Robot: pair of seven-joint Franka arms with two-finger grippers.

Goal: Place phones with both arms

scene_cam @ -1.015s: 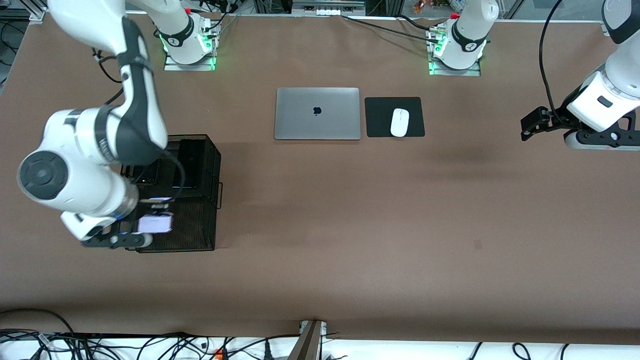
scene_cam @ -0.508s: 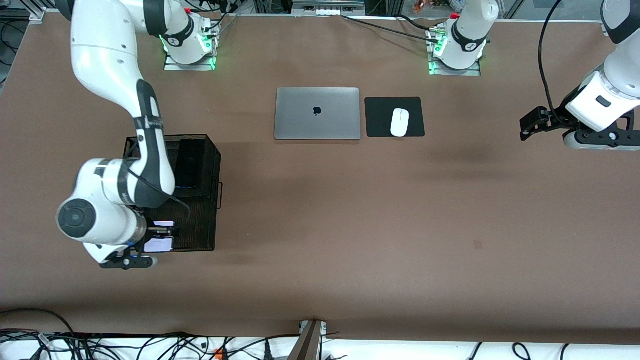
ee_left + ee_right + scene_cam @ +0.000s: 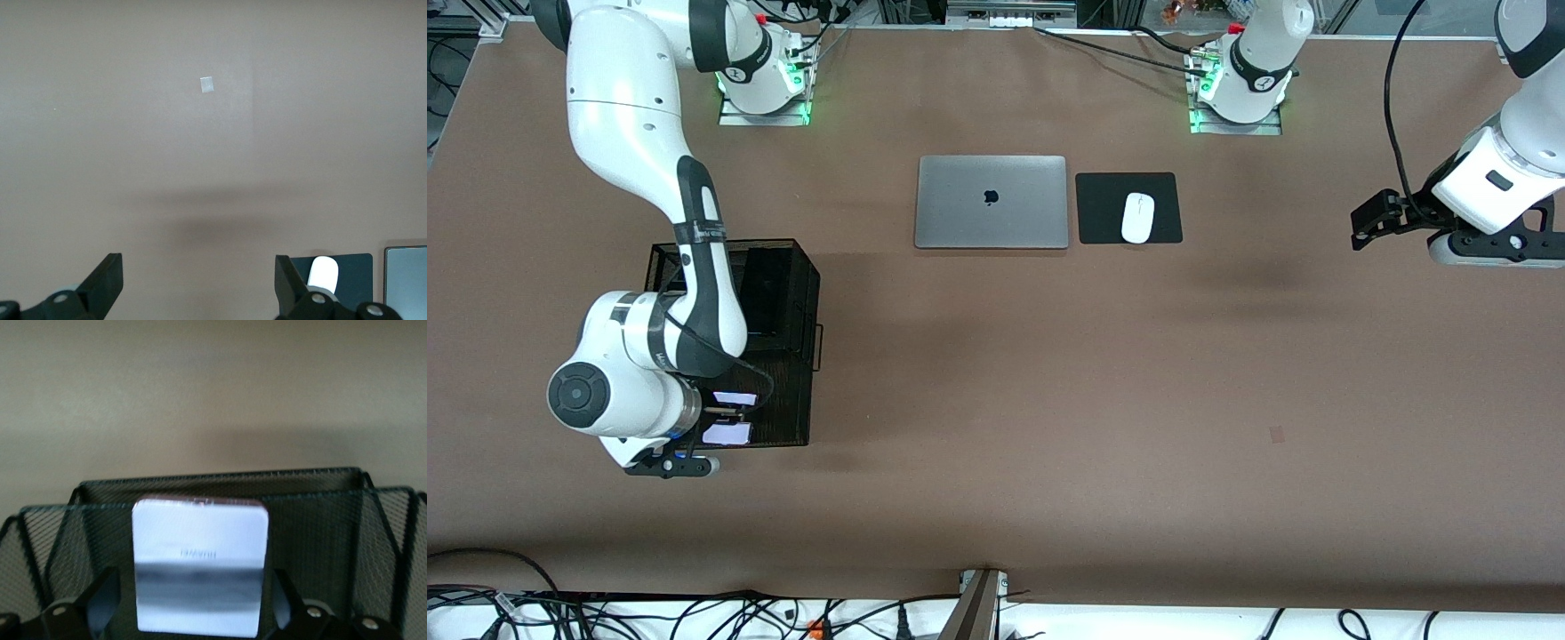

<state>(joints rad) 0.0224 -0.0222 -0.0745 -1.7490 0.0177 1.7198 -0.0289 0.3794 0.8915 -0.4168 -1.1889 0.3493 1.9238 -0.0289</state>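
Right tool (image 3: 725, 420) now lower over mesh organizer (image 3: 787, 418), jaws spread, lilac-white flip phone (image 3: 200, 565) between, unclamped. Risk: retreating fingers tip phone. Left tool (image 3: 199, 287) open, empty, waits over bare counter (image 3: 1049, 400).

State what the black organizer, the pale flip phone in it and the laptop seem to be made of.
Black organizer: looks like metal wire mesh with a dark coating; a fine see-through grid shows in its walls.
Pale flip phone: glossy glass or polished plastic, judging by banded reflections on its face.
Laptop: probably matte aluminium, with an even silver-grey lid and no glare.
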